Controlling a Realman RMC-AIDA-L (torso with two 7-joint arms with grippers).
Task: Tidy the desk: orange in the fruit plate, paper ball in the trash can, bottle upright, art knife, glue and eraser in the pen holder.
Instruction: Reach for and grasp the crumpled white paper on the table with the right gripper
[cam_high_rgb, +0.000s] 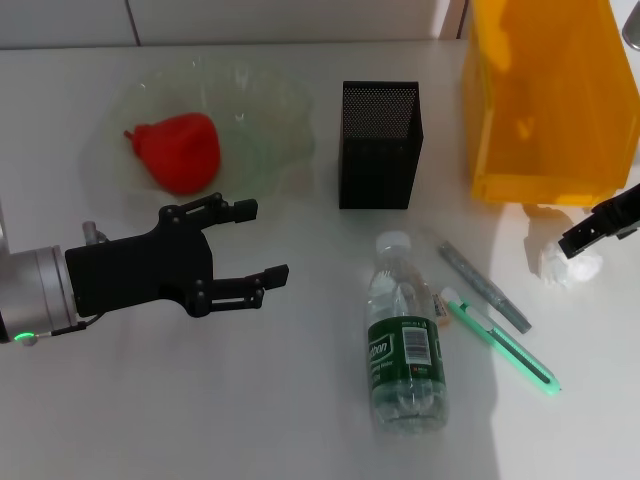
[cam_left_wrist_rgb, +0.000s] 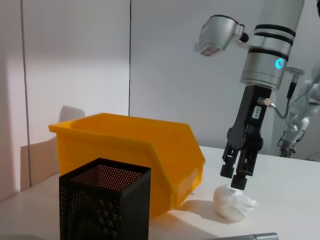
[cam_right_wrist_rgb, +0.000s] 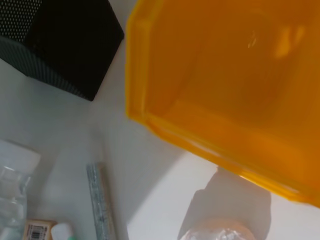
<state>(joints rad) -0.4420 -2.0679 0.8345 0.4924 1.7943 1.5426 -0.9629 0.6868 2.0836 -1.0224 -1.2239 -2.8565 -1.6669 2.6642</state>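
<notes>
Standing at the desk's (cam_high_rgb: 250, 420) far right corner, the trash can (cam_high_rgb: 548, 100) is the biggest thing here. The fruit plate (cam_high_rgb: 255, 110) sits at the far left with the orange (cam_high_rgb: 180, 150) in it. The pen holder (cam_high_rgb: 380, 145) stands upright between plate and can. The left gripper (cam_high_rgb: 262, 245) hovers near the plate's front rim, fingers spread and holding nothing. The bottle (cam_high_rgb: 405, 345) lies on its side toward the front edge, cap pointing at the holder. Beside it lie a grey stick (cam_high_rgb: 485, 287), a green knife (cam_high_rgb: 500, 345) and the eraser (cam_right_wrist_rgb: 39, 231). The right gripper (cam_left_wrist_rgb: 239, 181) hangs just above the paper ball (cam_left_wrist_rgb: 233, 202) in front of the can, its fingers parted.
</notes>
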